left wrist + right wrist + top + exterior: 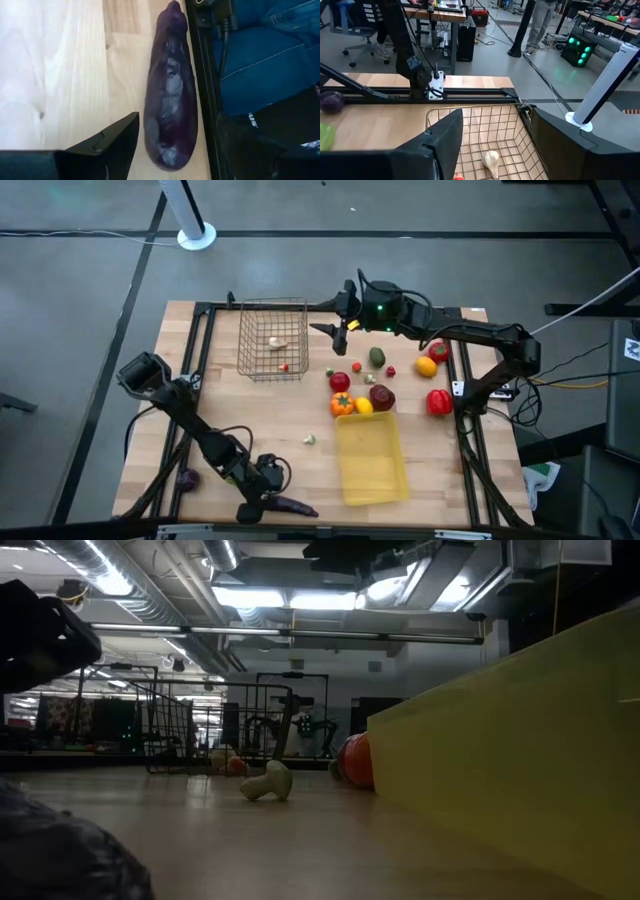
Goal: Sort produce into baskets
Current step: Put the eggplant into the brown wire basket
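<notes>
At the table's near edge, the left pincer (165,150) stands open astride the purple eggplant (171,95).

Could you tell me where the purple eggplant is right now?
In the high view the eggplant lies at the table's near edge, beside the left gripper, well left of the yellow tray. The left wrist view shows it along the table's black frame rail.

High view: overhead, straight down on the table (270,415). Low view: table height, close beside the yellow tray (520,750). Both show the wire basket (273,338), as does the right wrist view.
</notes>
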Robot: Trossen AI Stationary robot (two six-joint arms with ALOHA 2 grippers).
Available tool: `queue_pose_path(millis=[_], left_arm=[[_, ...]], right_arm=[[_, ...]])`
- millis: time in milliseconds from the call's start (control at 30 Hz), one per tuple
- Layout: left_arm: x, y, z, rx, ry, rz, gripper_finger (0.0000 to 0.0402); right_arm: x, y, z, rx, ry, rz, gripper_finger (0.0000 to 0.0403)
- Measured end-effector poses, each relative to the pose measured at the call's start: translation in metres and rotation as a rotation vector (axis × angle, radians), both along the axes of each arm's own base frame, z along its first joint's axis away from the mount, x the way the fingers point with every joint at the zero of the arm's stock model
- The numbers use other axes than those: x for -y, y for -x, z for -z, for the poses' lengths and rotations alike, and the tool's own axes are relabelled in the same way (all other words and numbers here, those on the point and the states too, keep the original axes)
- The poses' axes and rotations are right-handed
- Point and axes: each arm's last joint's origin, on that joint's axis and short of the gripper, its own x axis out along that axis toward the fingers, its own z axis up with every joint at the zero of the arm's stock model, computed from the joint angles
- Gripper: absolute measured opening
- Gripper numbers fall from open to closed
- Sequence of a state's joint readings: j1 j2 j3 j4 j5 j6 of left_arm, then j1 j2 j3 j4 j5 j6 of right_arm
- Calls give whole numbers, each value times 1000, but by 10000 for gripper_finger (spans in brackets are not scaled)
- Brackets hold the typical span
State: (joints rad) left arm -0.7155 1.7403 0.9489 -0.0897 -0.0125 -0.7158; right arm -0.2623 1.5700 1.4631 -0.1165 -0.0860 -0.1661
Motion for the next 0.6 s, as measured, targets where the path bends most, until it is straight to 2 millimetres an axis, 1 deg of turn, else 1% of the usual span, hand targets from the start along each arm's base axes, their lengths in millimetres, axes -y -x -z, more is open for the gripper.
queue_pose_path(millis=[300,533,600], left_arm=[[8,-5,18,28,-20,54,263],[8,-6,31,1,-54,66,261],[8,-7,34,5,-68,83,254]], right_arm=[[0,0,2,-15,-4,0,234],[0,0,2,-20,-5,-1,234],[0,0,2,-20,-6,-2,234]])
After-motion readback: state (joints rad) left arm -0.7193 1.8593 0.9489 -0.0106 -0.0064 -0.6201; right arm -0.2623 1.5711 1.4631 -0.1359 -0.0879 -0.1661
